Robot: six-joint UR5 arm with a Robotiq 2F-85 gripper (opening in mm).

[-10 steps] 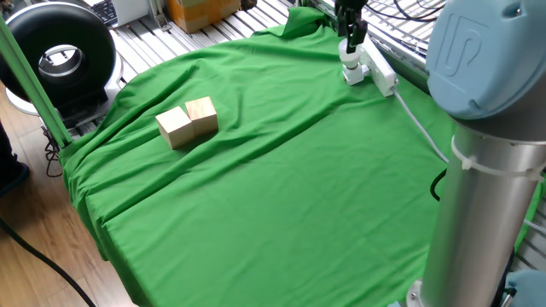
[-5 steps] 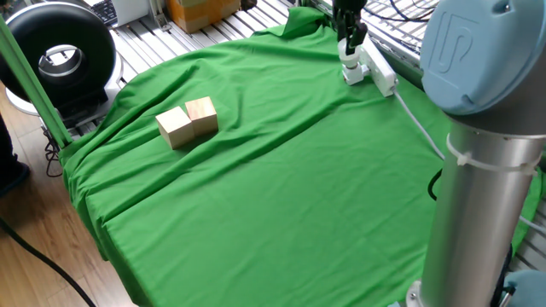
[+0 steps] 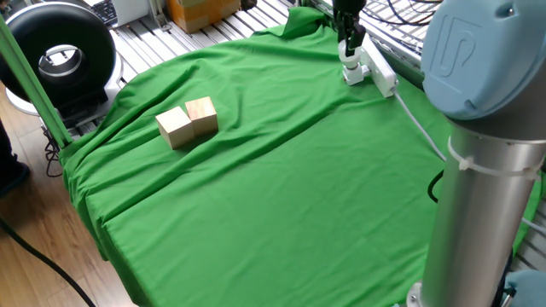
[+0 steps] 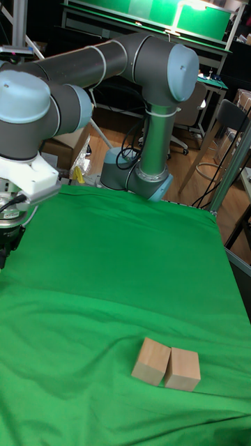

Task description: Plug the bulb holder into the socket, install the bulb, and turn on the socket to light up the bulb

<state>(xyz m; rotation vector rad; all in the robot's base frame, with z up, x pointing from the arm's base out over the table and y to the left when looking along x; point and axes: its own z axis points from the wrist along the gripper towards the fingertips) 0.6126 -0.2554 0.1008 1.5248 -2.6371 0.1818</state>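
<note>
Gripper [image 3: 349, 43]: fingers straddle the bulb [image 3: 349, 56]; true grasp cannot be told. Bulb: upright in holder [image 3: 352, 74], at the long side of the socket [image 3: 378, 72]. Advice: turn square, light downward pressure. Blocks [image 3: 188, 121]: well away.

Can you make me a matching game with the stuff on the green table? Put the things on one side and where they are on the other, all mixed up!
Things:
1. wooden blocks
2. socket
3. gripper
4. bulb

Places:
A. right under the gripper, standing at the socket
B. flat along the far edge of the cloth
C. side by side, alone on the cloth
D. hanging above the bulb

Pairs: 1-C, 2-B, 3-D, 4-A
</note>
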